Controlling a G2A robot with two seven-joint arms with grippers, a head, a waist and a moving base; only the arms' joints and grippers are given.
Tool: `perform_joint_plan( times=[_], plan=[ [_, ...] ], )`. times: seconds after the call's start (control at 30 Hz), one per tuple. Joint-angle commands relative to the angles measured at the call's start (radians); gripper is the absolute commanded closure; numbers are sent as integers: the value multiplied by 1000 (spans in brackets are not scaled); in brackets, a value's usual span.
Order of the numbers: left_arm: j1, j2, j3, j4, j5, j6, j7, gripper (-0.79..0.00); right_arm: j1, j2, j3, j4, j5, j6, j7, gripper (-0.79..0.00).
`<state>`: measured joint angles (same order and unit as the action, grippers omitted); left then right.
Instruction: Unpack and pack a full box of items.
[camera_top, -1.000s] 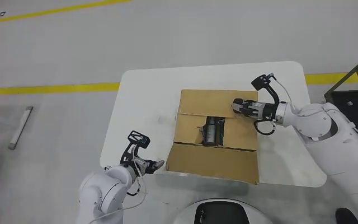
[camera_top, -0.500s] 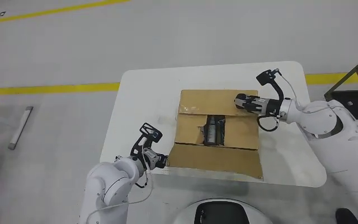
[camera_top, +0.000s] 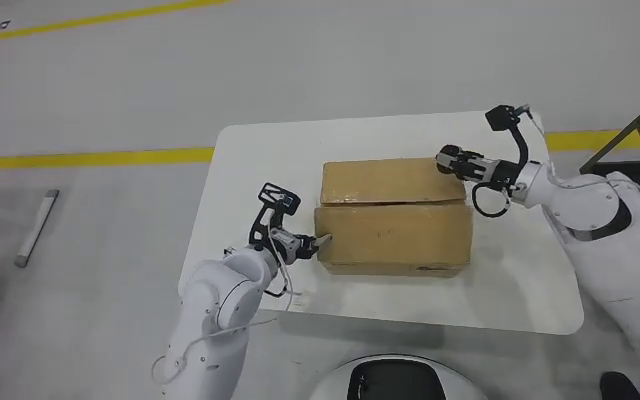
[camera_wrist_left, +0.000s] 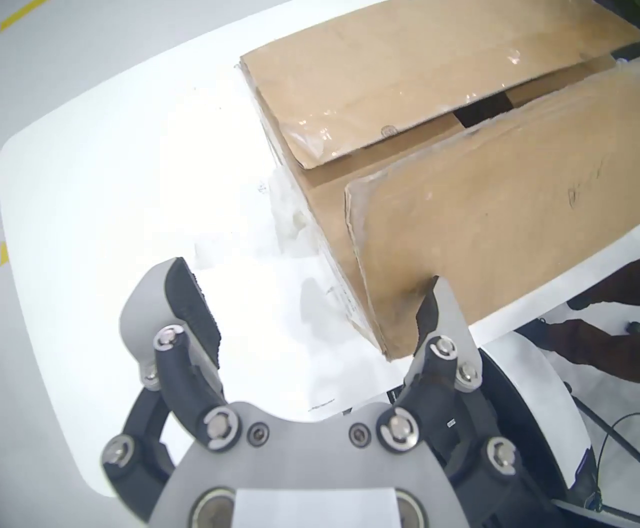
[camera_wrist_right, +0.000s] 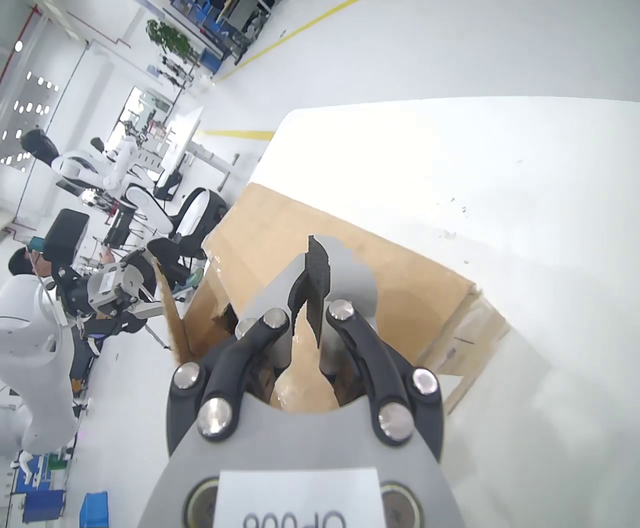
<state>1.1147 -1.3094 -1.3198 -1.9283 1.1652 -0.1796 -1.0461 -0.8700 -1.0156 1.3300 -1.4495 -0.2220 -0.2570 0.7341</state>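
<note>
Your cardboard box (camera_top: 395, 235) sits near the middle of the tabletop (camera_top: 260, 170), its long sides running parallel to the robot's edge. Both long top flaps are folded in over the opening. The far flap (camera_top: 385, 180) lies roughly flat, with clear tape shining along its edge in the left wrist view. The near flap (camera_wrist_left: 500, 210) is tilted up rather than lying down, and a narrow dark slot (camera_wrist_left: 482, 110) shows between the two.

Your left tool (camera_top: 312, 243) is at the box's near-left corner, up at the height of the box's top, with its jaws released and spread wide. One finger (camera_wrist_left: 440, 310) touches the outer corner of the near flap; the other is out over bare tabletop and holds nothing.

Your right tool (camera_top: 447, 160) is at the far-right corner of the box, over the end of the far flap, pads clenched together. You cannot tell from these views whether any cardboard is pinched between them.
</note>
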Motion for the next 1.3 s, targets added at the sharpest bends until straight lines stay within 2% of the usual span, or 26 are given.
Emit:
perform_joint_plan(
  times=[0.0,0.17,0.23,0.33,0.43,0.63,0.77,0.93,1.27],
  plan=[
    [-20,-3,16,24,15,62,-8,-785,-4,2,1,-22,-40,-7,-6,0],
    [-57,-8,53,78,44,129,-12,-785,-40,3,-45,-109,-204,-15,-52,0],
    [-65,-9,58,85,41,135,-12,-785,-57,3,-75,-146,-313,-11,-73,0],
    [-71,-9,63,94,39,130,-11,-785,-85,-2,-119,-180,-376,-10,-105,0],
    [-72,-8,63,105,30,121,-1,-785,-105,-4,-159,-198,-507,-5,-135,0],
    [-80,-6,63,135,40,129,13,-785,-128,-11,-200,-212,-608,39,-173,0],
    [-90,-6,60,149,50,148,27,-785,-130,-16,-207,-226,-620,54,-191,0],
    [-89,-3,40,116,56,154,42,-785,-128,-19,-201,-229,-616,53,-191,0],
    [-86,-3,38,117,57,157,51,-785,-137,-25,-198,-222,-619,50,-188,0]
  ],
)
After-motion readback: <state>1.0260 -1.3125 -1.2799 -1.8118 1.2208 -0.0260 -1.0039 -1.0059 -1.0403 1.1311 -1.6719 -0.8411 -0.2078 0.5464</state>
